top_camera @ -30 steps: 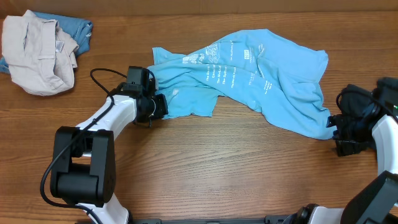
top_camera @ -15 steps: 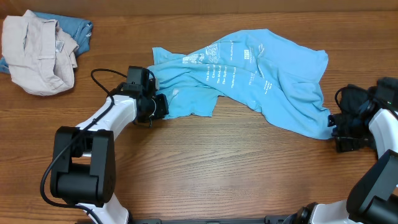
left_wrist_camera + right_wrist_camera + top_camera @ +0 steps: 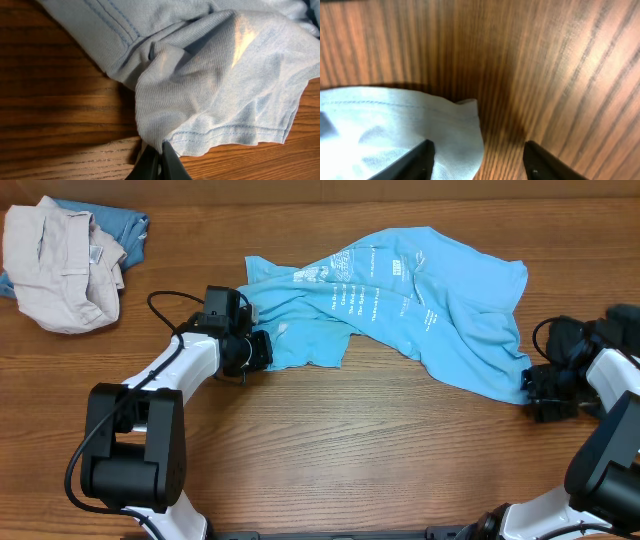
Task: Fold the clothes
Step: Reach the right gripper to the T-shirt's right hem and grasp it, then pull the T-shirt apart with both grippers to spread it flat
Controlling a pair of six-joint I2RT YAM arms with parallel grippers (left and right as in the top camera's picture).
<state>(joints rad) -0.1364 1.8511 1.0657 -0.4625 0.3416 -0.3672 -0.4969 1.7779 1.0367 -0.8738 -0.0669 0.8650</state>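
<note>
Brown wooden bench [image 3: 350,460] seen from above: the sky-blue T-shirt [image 3: 440,310] lies crumpled in the middle. It looks soft and light, so it will likely flop.

Left wrist: the left pincer [image 3: 159,162] is squeezed shut on the stitched hem, a good place to hold.

Right wrist: the right pincer [image 3: 480,159] stands wide around a thin corner, not pinching it.
</note>
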